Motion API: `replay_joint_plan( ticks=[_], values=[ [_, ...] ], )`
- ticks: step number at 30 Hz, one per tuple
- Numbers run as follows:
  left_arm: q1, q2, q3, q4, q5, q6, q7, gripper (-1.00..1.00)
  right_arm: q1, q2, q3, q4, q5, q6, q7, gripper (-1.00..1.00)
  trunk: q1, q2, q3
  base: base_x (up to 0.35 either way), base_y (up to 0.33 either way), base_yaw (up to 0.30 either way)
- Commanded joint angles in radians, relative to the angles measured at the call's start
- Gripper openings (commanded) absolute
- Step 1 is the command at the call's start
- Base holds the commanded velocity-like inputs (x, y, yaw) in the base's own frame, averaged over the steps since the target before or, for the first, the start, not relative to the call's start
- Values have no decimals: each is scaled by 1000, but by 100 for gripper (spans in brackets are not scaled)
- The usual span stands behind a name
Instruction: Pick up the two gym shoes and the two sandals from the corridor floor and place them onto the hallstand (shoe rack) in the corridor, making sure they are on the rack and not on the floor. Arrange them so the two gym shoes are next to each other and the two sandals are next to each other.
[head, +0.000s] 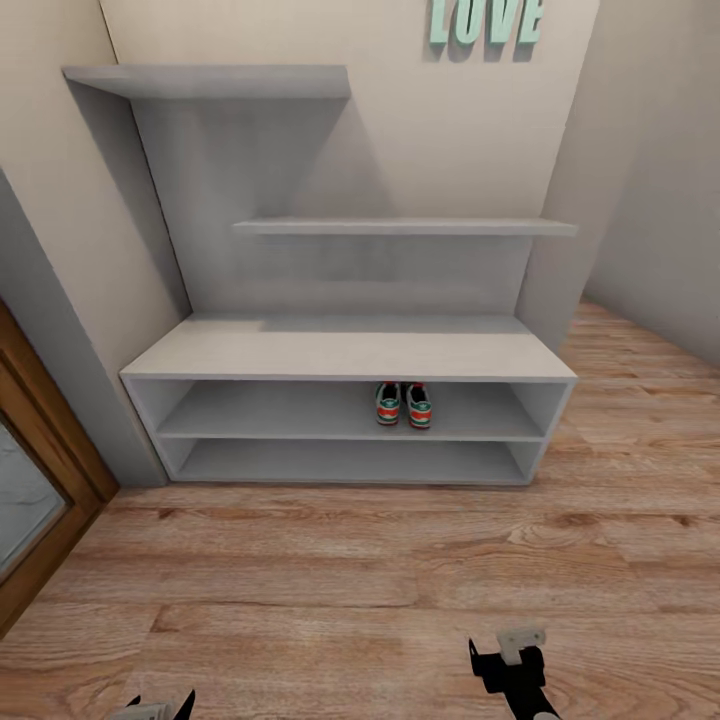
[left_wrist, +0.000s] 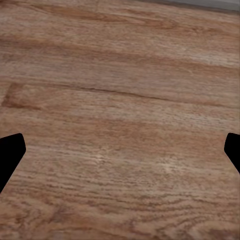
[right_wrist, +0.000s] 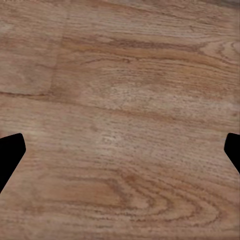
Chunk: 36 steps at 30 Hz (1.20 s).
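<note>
**Trainers on the rack, both grippers low over the floor**

Nearest the camera in the head view, the left gripper shows just its two dark fingertips at the bottom edge, and the right gripper sits a little further forward, black with a pale part on top. In the left wrist view the left gripper has its fingers spread wide, one at each side of the picture, with nothing between them but plank flooring. The right wrist view shows the same for the right gripper: fingers far apart, nothing held, wood grain beneath.

The floor of light brown planks stretches from the grippers up to the foot of the shoe rack. A wooden door frame stands at the left edge.

The rack is a wide light-grey unit against the wall, with a long bench top, two low shelf levels below and two stepped wall shelves above. The two gym shoes stand side by side, touching or nearly so, on the upper of the two low shelves, a little right of centre, heels facing out, showing red and green.

Furthest off, teal letters reading LOVE hang on the wall above the rack.
</note>
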Motion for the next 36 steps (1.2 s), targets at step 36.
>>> replay_joint_plan(
  ticks=[36],
  values=[
    [-1, -3, 8, 20, -2, -4, -8, 100, 16, 8, -10, 6, -10, -6, -11, 100, 0, 0, 7, 0, 0, -153]
  ],
)
